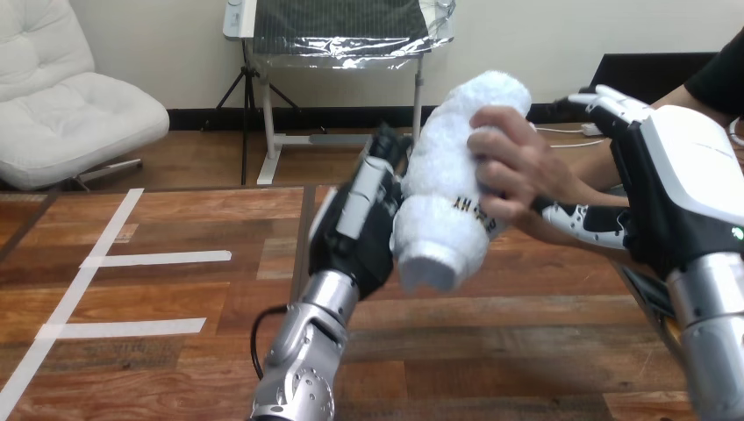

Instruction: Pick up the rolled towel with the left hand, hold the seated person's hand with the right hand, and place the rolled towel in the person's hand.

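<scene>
The white rolled towel [436,219] hangs tilted above the middle of the table, its upper end pointing away from me. My left hand [358,224] is against the towel's left side with its fingers curled onto it. The person's hand [513,162] reaches in from the right and grips the towel's right side with bent fingers. My right hand [676,175] sits at the person's wrist, fingers [604,98] arched over it and thumb [583,221] under it, open round the wrist.
The wooden table [491,351] carries white tape lines [158,258] on its left part. A dark seam [303,237] runs across the tabletop just left of my left arm.
</scene>
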Motion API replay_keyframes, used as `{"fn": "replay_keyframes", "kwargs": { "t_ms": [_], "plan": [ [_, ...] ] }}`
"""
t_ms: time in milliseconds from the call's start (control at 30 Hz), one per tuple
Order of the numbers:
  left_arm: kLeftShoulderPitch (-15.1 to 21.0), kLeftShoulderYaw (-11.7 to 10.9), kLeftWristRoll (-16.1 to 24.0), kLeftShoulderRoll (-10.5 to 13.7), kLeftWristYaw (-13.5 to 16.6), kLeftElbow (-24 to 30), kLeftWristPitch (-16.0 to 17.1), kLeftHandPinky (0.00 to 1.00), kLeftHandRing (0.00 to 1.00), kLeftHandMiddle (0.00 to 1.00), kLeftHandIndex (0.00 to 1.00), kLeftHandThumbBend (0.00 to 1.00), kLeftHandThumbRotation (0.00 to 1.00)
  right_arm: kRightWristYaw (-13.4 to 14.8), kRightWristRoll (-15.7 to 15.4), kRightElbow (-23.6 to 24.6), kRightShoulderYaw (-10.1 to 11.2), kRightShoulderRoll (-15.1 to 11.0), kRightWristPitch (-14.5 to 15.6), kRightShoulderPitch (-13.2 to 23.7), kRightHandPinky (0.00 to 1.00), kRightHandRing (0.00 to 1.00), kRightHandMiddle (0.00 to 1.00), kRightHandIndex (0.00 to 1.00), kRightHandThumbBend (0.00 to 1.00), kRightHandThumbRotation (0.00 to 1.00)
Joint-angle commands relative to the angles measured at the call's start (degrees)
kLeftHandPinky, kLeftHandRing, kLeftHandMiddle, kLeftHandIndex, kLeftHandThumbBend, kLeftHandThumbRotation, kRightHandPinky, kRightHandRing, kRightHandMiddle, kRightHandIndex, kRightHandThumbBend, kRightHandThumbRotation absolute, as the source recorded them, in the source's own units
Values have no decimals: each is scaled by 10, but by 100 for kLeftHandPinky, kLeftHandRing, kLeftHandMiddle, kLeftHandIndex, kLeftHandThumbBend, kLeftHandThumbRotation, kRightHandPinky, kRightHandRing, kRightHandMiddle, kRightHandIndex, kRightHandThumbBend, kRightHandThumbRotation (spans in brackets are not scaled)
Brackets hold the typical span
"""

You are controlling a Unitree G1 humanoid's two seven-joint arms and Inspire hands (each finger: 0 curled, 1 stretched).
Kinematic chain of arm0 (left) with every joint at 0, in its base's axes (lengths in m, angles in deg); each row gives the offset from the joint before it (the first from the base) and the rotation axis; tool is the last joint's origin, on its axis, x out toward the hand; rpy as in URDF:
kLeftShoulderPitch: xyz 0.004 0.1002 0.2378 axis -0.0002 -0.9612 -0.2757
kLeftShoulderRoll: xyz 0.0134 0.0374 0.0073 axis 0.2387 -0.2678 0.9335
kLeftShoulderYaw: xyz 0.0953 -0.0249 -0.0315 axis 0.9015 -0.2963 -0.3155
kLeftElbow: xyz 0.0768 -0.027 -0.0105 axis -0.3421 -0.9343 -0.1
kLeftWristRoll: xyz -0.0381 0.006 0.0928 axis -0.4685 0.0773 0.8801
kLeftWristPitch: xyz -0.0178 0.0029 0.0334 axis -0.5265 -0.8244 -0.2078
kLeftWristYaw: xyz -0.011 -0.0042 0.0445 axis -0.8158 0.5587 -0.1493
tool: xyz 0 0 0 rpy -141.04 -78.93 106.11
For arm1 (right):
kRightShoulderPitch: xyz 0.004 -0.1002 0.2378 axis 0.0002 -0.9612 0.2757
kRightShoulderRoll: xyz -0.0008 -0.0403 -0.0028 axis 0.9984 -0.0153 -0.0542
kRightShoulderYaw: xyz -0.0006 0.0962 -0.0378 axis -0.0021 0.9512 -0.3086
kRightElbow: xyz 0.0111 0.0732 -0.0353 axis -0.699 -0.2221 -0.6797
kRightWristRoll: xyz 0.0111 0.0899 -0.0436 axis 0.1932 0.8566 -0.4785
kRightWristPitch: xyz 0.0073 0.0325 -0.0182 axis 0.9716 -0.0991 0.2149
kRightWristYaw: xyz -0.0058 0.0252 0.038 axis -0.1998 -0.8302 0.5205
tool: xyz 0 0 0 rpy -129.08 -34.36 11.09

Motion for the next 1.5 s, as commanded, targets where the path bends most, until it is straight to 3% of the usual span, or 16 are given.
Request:
{"fn": "replay_keyframes", "kwargs": {
  "t_ms": [0,500,700,1467],
  "plan": [
    [-8,-6,8,-49,6,67,25,91,92,92,97,71,53,41,-7,23,2,33,-20,5,73,89,89,79,49,0],
    [-66,-2,29,-30,14,143,53,86,87,89,96,64,53,108,4,15,-4,86,-87,-13,72,92,92,80,34,0],
    [-98,5,44,-19,21,181,64,86,87,89,96,62,56,118,19,17,-4,106,-106,-23,73,93,93,81,29,0],
    [-215,32,78,28,32,291,87,80,82,85,93,63,58,139,9,28,-33,167,-135,-52,80,95,94,84,13,0]
  ]
}}
